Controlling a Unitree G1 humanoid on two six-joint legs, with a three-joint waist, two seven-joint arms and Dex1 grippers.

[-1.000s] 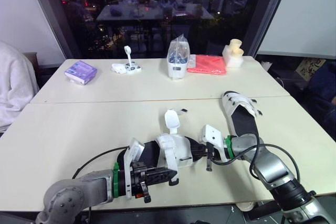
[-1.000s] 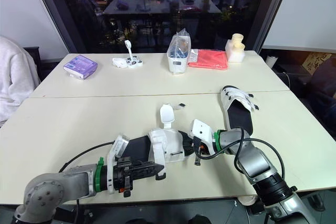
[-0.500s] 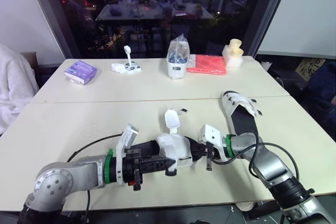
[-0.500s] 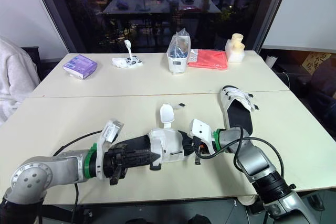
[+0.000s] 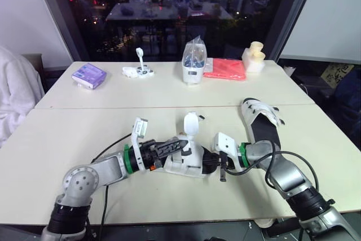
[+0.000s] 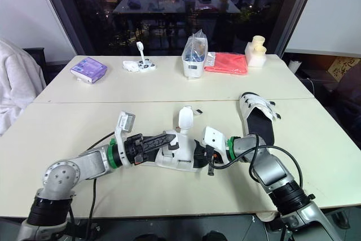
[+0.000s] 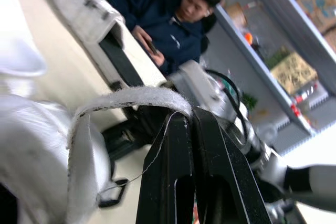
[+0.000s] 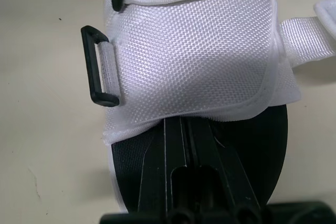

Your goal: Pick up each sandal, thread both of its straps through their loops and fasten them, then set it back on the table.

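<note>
Cream counter (image 5: 84,134); toward its front the unfastened sandal (image 5: 189,162) is held between both arms. Right gripper (image 8: 184,121), fingers together, pins its sole. Left gripper (image 5: 180,144) clamps a strap (image 7: 131,98). Likely threading step; next, let go of strap.

No lettering, label or number can be read anywhere. The flat purple packet (image 5: 88,75) at the far left of the pale desk (image 5: 67,134) has paler markings too small to make out. The tan sign (image 5: 337,74) beyond the desk's far right corner bears dark, illegible marks.
</note>
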